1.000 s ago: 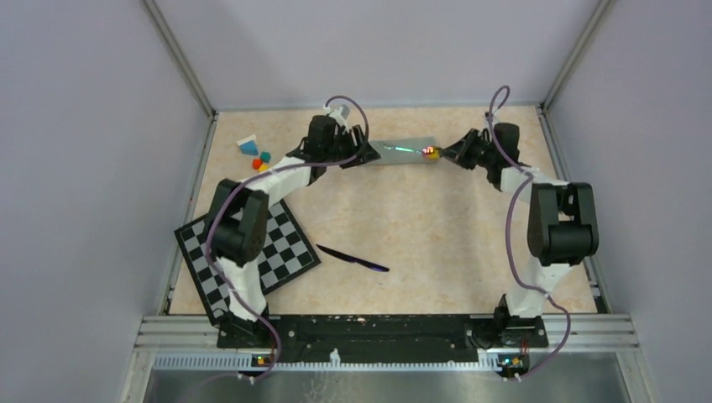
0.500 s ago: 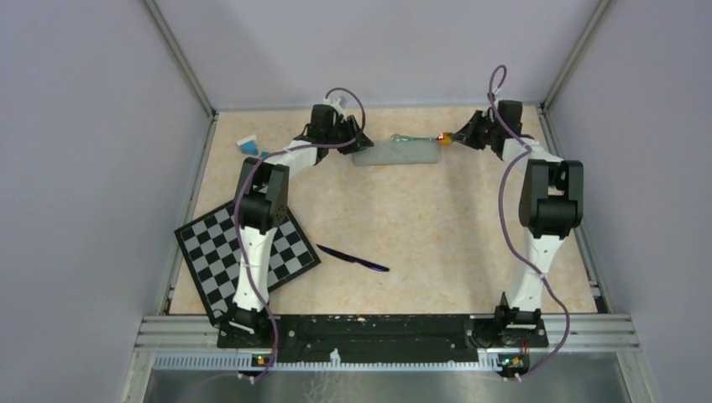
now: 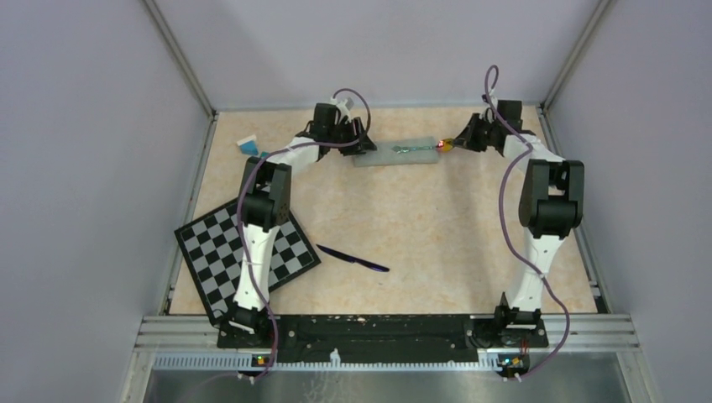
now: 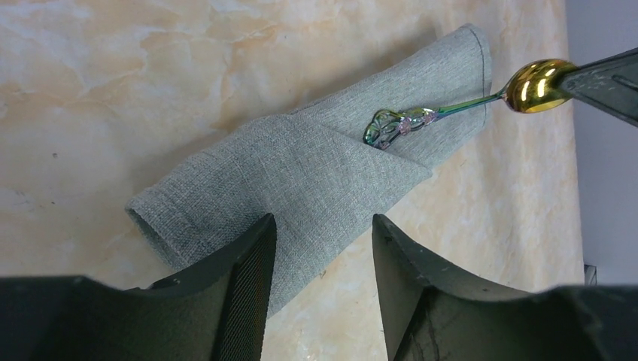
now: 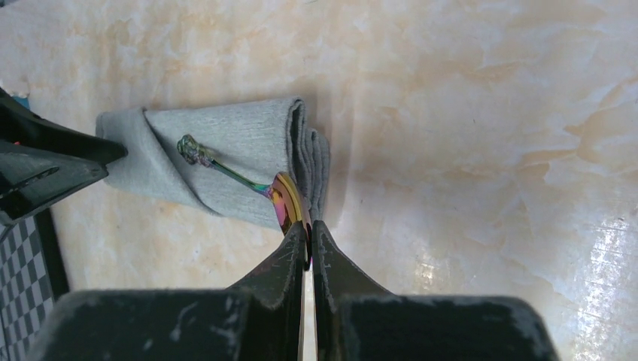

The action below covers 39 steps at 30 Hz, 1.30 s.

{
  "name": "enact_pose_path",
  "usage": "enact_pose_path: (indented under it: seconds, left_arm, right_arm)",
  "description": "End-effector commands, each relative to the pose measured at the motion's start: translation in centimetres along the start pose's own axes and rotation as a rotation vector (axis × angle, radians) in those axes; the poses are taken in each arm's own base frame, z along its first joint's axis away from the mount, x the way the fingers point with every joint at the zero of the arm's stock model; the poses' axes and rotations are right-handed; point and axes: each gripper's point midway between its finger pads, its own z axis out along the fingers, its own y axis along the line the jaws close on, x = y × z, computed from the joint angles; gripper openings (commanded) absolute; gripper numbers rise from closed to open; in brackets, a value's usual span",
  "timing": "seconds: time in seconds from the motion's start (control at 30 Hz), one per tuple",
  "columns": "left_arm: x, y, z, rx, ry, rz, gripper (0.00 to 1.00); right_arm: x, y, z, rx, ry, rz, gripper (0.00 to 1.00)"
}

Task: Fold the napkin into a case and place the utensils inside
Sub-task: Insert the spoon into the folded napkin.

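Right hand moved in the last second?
Yes. The right hand, shut on the spoon, moved toward the far-right corner of the table, away from the checkered board.

Matt woven napkin [image 4: 301,180] (glossy metal spoon [image 4: 538,84])

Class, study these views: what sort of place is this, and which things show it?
Probably a robotics test cell: plain grey walls box in a marble-look table, with two robot arms bolted to a metal rail.

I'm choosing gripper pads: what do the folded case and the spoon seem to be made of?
The case looks like woven cloth, matte grey-green, showing weave and soft folds. The spoon looks like polished metal with an iridescent gold-green finish and mirror glints; coated plastic is possible.
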Motion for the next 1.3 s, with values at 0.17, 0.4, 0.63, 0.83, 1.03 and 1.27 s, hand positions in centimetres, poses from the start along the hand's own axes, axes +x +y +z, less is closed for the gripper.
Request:
enact_pose_path:
  seconds: [0.17,0.4,0.63,0.83,1.03,1.27]
  left_arm:
    - [-2.5,-1.0,-3.0,-0.065,-0.048,0.091,0.54]
    - [-1.8,1.3,-2.4,-0.126,-0.021,0.096,0.53]
    - [-0.8,3.4,-1.3,-0.17,0.014,0.098,0.49]
    - [-0.3,4.4,-0.7,-0.183,0.027,0.107,0.47]
    - [-0.6,4.4,-0.6,-0.185,0.019,0.123,0.47]
    - [-0.9,4.0,-0.7,-0.176,0.013,0.127,0.47]
  right_arm:
    - [-2.0,2.0,0.7,-0.092,-0.004,-0.089,0.0]
    - [-2.2,2.6,2.2,-0.115,0.005,-0.109,0.0]
    - [-1.2,4.6,4.0,-0.147,0.04,-0.146,0.0]
    - [-1.6,6.2,4.7,-0.181,0.039,-0.18,0.0]
    - [-0.9,7.6,6.5,-0.225,0.089,-0.205,0.0]
    - [-1.0,8.6,7.5,-0.253,0.08,-0.163,0.0]
